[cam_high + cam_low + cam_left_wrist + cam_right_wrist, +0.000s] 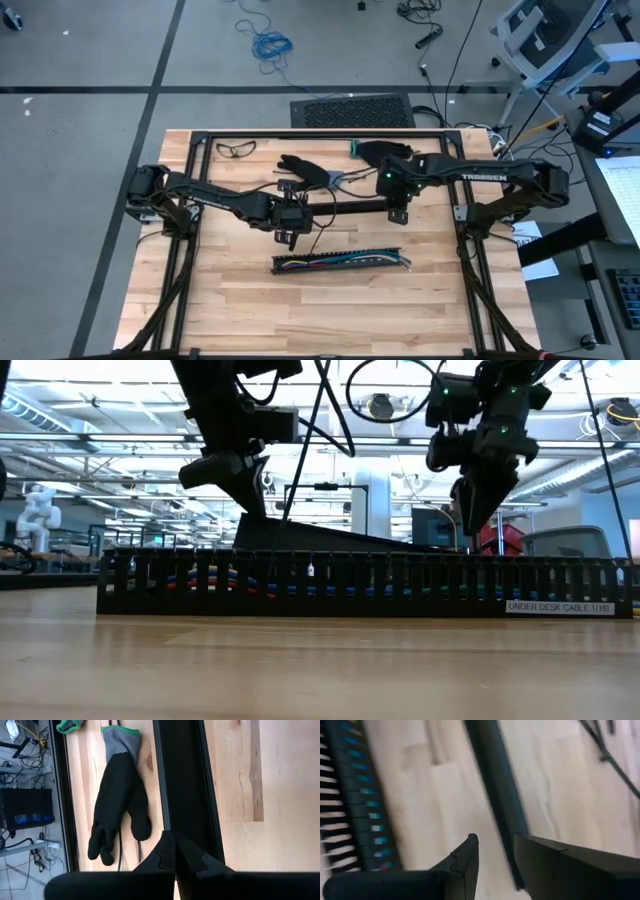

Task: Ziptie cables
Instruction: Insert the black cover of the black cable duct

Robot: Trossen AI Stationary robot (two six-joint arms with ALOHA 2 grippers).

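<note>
The cables (296, 266) are thin multicoloured wires lying inside a black slotted strip (340, 262) on the near middle of the table; their colours show through the slots (215, 580). Just beyond the strip runs a long black bar (350, 210), left to right. My left gripper (175, 842) is shut at the bar's left end. My right gripper (495, 857) hangs open above the bar's right end (450, 543), pointing down. The bar passes under the right gripper's fingers, and I cannot tell whether they touch it. My left gripper has its shut fingertips on the black bar's left end (182, 827), slanting down from above and lying along the bar. The fingers hide the exact place of contact. In the low view that end (250, 525) stands raised, and the bar slopes down toward the table's right.
Two black gloves (305, 168) (385, 152) and safety glasses (236, 149) lie at the far side. A black frame (320, 134) rims the table. Bare wood spreads in front of the slotted strip.
</note>
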